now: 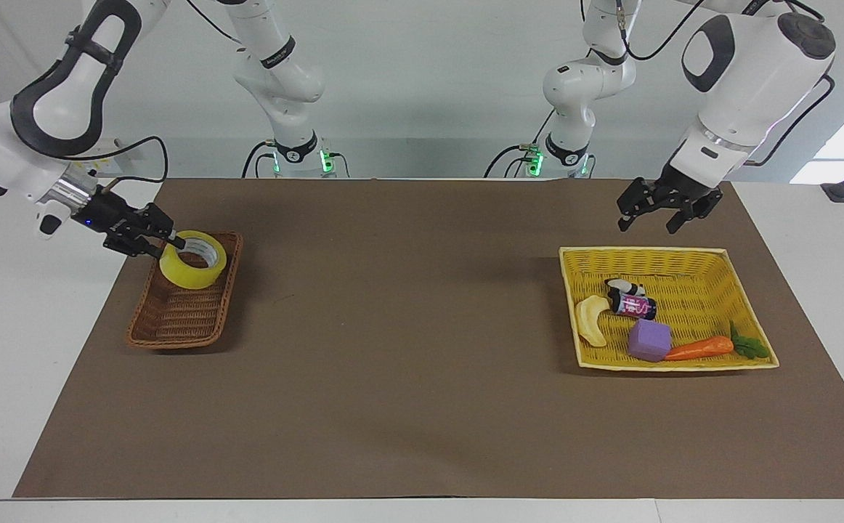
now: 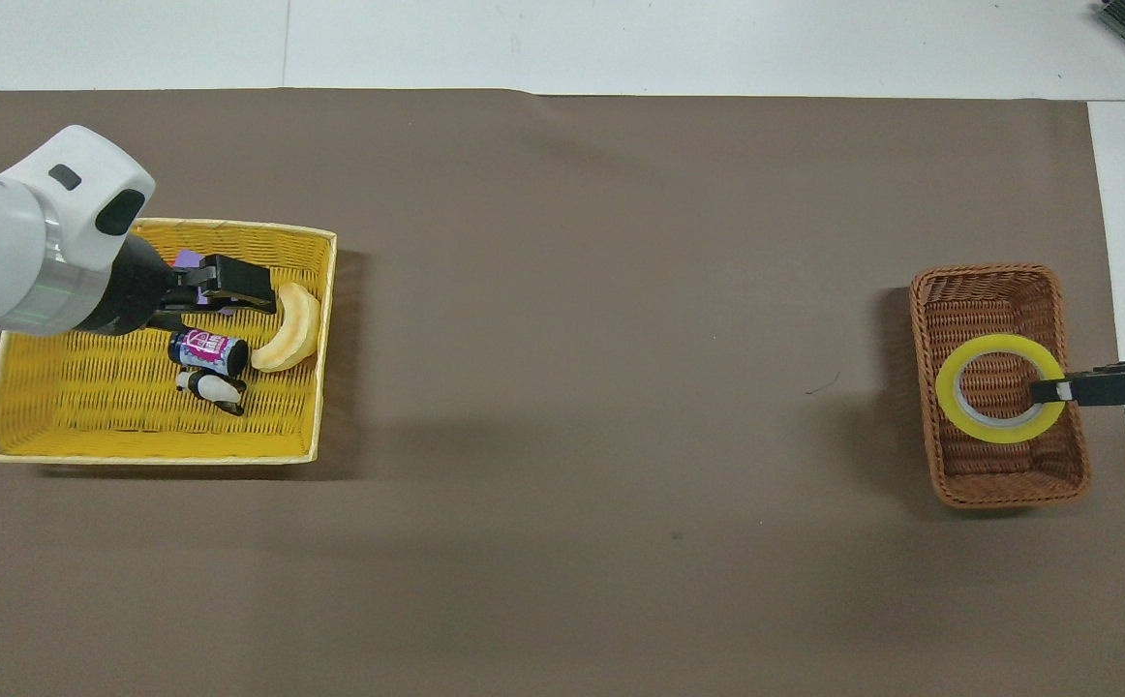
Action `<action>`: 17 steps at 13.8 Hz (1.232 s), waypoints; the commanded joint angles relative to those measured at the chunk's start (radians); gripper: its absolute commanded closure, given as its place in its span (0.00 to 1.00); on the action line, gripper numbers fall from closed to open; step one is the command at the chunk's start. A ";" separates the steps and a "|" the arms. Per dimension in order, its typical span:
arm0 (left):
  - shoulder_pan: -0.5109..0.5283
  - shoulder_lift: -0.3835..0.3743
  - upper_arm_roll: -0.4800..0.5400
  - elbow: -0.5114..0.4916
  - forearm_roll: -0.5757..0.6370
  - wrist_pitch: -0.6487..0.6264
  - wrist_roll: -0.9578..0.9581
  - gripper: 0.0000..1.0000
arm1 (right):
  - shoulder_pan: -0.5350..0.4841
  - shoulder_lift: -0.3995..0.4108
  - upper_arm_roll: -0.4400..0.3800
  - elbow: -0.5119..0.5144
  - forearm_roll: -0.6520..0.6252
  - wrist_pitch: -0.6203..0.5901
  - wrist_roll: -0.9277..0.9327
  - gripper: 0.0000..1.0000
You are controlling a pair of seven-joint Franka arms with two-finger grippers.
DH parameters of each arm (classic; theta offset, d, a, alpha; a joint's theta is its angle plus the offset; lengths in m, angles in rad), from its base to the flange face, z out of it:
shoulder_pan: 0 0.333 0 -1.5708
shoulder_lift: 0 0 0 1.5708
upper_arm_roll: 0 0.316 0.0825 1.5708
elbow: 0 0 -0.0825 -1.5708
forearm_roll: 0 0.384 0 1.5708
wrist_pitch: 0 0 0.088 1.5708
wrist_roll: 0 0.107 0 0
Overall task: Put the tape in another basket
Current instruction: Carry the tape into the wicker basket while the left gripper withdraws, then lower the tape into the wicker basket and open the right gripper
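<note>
The right end effector (image 1: 159,240) is clamped on the wall of the thick roll of translucent yellow tape (image 1: 192,260), one finger inside the grey-white core and one outside. The roll hangs off its tip, on the side toward the left arm's end of the counter. Directly under the roll is the narrow dark brown woven wicker basket (image 1: 147,324), and in the overhead view the roll sits within the basket's rim, about midway along its length. In the facing view its lower edge is still above the rim, so it does not touch the basket floor.

The roll's hole points mostly upward, tilted a little, so the roll lies nearly flat. The basket's long axis runs away from the robots, crosswise to the end effector's reach, so room is shortest along the line of the fingers. The coming move looks like a short descent and a release, and the outer finger must stay clear of the basket wall beside it.

The left end effector (image 1: 660,209) waits with its fingers apart, in the air over the wide bright yellow woven basket (image 1: 716,253), well apart from the tape.
</note>
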 commanded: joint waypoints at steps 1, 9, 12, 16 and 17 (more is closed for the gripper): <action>-0.006 0.024 -0.002 0.095 0.112 -0.123 0.020 0.00 | -0.022 0.007 0.012 -0.018 -0.021 0.031 -0.013 1.00; 0.007 0.016 0.001 0.084 0.097 -0.139 0.016 0.00 | -0.079 0.087 0.009 -0.034 -0.027 0.051 -0.140 0.80; 0.004 0.010 0.001 0.084 0.097 -0.139 0.014 0.00 | -0.075 0.089 0.009 -0.035 -0.029 0.067 -0.142 0.00; 0.004 0.009 0.001 0.084 0.097 -0.144 0.014 0.00 | -0.082 0.092 0.011 -0.021 -0.021 0.065 -0.169 0.00; 0.004 0.009 0.001 0.084 0.097 -0.144 0.014 0.00 | -0.082 0.090 0.011 -0.009 -0.018 0.065 -0.177 0.00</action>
